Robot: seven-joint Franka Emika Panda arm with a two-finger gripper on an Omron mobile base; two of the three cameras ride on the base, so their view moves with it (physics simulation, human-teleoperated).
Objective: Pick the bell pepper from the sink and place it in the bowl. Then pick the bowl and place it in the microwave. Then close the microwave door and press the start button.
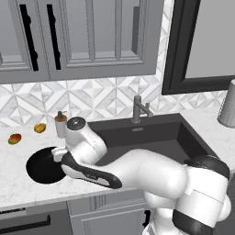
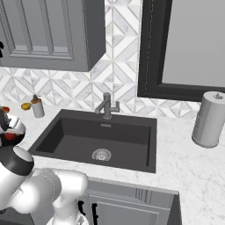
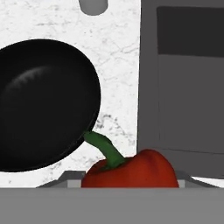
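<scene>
At the bottom middle of the hand view the bell pepper is sitting right at the pincer, so I judge the pincer is gripping it, though the fingertips themselves are hidden. Just beyond it, at the left of the frame, the bowl is lying on the marble bench, and the pepper is hanging beside the bowl's rim, not over its middle. If the pincer is opening here, the pepper is risking to hit the rim or roll onto the bench. Farther, at the right of the left base view, the sink is empty.
</scene>
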